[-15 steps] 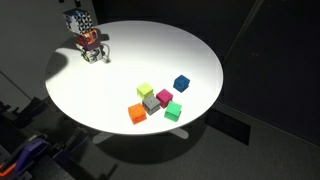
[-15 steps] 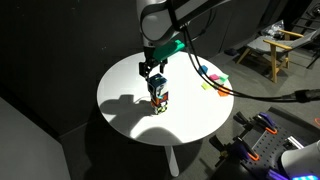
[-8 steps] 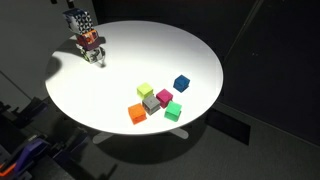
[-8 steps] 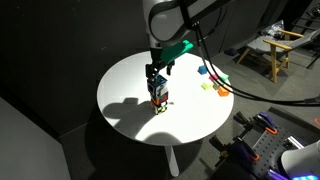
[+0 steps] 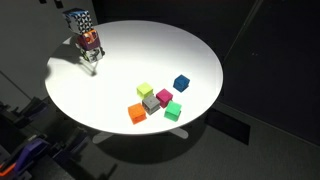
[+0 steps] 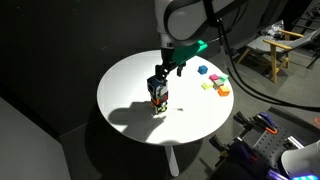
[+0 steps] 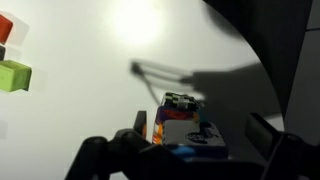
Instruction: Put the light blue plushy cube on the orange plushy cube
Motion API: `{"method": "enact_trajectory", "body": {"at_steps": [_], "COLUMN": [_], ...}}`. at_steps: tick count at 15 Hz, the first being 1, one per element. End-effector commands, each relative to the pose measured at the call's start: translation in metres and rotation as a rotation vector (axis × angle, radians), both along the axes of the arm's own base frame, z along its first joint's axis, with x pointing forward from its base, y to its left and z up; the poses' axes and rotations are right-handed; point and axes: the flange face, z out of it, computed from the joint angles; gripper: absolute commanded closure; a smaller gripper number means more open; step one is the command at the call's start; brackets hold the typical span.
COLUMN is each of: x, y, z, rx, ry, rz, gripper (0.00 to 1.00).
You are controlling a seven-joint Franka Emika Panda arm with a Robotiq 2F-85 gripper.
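1. We see a round white counter point(image 6: 125, 95) lit brightly against a dark room, pictured in both exterior views.
2. A Franka arm point(image 6: 182, 18) reaches down from the top of the picture towards the middle of the counter.
3. The orange plushy cube point(image 6: 158, 101) is in the middle of a three-cube stack on the counter.
4. The light blue plushy cube point(image 6: 157, 88) sits on top of the orange one, touching it and roughly upright.
5. The end effector point(image 6: 158, 81) hangs right over the stack. In the wrist view we see its fingers point(image 7: 268, 138) spread wider than the cube between them, with one finger clear of the cube's side, so the grip looks released.
6. Six small blocks sit grouped well apart from the stack: a blue block point(image 5: 181, 83), a yellow-green block point(image 5: 145, 91), a magenta block point(image 5: 164, 97), a grey block point(image 5: 151, 103), an orange block point(image 5: 137, 113) and a green block point(image 5: 172, 111).
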Motion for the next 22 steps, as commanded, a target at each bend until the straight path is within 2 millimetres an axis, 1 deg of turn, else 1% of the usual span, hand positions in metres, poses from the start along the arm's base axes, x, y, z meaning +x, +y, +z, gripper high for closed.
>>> {"method": "enact_trajectory", "body": {"at_steps": [1,7,15,18,22], "x": [-0.025,-0.047,-0.067,-0.072,-0.078], "y": [-0.008,-0.008,-0.003,-0.004,-0.007], "z": [0.019,0.045,0.080,0.089,0.094], "rx": [-0.006,-0.013,0.017,0.027,0.025], "ry": [-0.054,-0.115,-0.142,-0.123,-0.085], "rz": [-0.034,-0.051,-0.016,0.010,0.046], "gripper": [0.00,0.00,0.00,0.00,0.00]}}
